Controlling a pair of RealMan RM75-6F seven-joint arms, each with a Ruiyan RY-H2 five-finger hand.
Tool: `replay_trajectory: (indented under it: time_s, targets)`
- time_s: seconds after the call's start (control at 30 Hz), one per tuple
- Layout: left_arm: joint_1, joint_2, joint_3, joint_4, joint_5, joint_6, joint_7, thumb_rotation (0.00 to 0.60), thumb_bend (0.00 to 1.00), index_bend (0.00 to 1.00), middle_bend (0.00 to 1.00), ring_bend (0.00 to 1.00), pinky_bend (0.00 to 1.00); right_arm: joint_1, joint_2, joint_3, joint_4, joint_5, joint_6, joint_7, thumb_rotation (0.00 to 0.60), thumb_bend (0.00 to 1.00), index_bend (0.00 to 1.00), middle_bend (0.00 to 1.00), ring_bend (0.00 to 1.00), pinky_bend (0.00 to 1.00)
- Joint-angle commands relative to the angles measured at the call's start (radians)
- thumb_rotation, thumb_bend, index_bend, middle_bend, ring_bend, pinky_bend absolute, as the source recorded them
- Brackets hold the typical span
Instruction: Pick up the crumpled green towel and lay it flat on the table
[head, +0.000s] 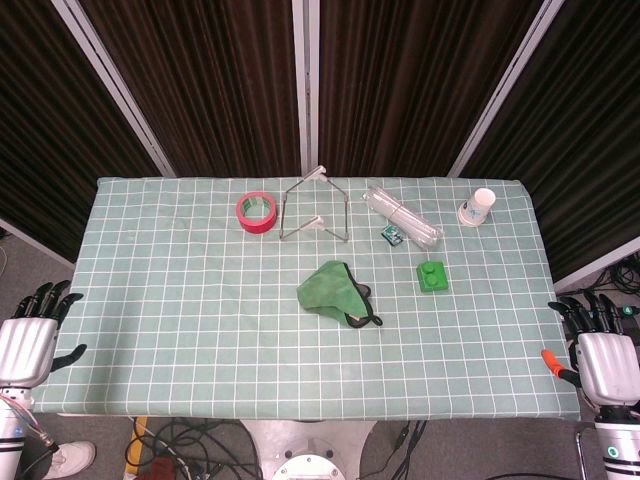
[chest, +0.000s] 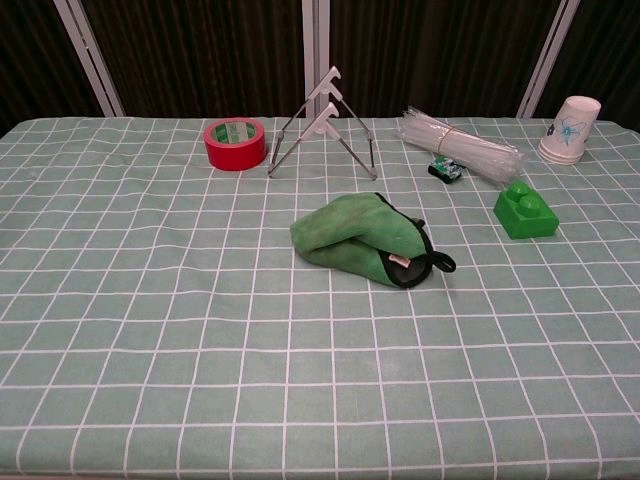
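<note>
Both my hands parked off the table's near corners, nothing held: left hand (head: 28, 335) fingers apart, right hand (head: 600, 345) likewise | crumpled green towel (head: 337, 292) mid-table, between both, untouched | bunched on itself, dark edging showing; folds beneath hidden | wrists cut off, hands absent from chest view

No readable text anywhere (tape print blurred).

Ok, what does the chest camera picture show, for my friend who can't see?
A crumpled green towel lies in the middle of a checked green table. Behind it are red tape, a metal stand, a green block and paper cups.
</note>
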Motion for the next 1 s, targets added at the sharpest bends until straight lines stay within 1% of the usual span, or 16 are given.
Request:
replay_trajectory:
  time_s: [0.03,0.17,0.43,0.63,0.7,0.83,0.9,1.0]
  targets:
    - [0.000,0.000,0.000,-0.002,0.002,0.002,-0.004,0.600,0.11,0.22,0.15,0.11,0.20,0.000,0.000,0.001,0.000,-0.003,0.002,0.002,0.598,0.09,0.22,0.18,0.04,0.00]
    - [-0.001,0.003,0.001,-0.011,0.012,0.004,-0.033,0.600,0.11,0.22,0.15,0.11,0.20,-0.004,0.002,0.000,0.001,-0.007,0.010,0.007,0.600,0.09,0.22,0.18,0.05,0.00]
    - [0.000,0.009,0.003,-0.018,0.013,0.002,-0.024,0.600,0.11,0.22,0.15,0.11,0.20,-0.012,0.008,-0.003,0.002,-0.014,0.022,0.026,0.600,0.09,0.23,0.18,0.06,0.00]
    - [0.000,0.012,0.004,-0.023,0.007,-0.004,-0.021,0.600,0.11,0.22,0.15,0.11,0.20,-0.002,0.008,-0.005,0.005,-0.024,0.006,0.044,0.600,0.09,0.25,0.19,0.07,0.00]
    - [-0.001,0.012,0.005,-0.024,0.003,-0.008,-0.021,0.600,0.11,0.22,0.15,0.11,0.20,0.016,0.009,-0.003,0.006,-0.029,-0.019,0.054,0.598,0.09,0.29,0.19,0.08,0.00]
    - [0.002,0.011,0.006,-0.025,0.001,-0.008,-0.024,0.600,0.11,0.22,0.15,0.11,0.20,0.083,-0.008,0.012,0.026,-0.042,-0.101,0.094,0.600,0.10,0.40,0.20,0.09,0.00]
    - [0.005,0.011,0.009,-0.026,0.004,-0.003,-0.028,0.600,0.11,0.22,0.15,0.11,0.20,0.135,-0.034,0.024,0.052,-0.047,-0.162,0.115,0.600,0.11,0.45,0.21,0.09,0.00]
    - [0.011,0.016,0.012,-0.029,0.008,0.005,-0.030,0.600,0.11,0.22,0.15,0.11,0.20,0.214,-0.085,0.042,0.095,-0.053,-0.251,0.156,0.600,0.12,0.48,0.22,0.09,0.00]
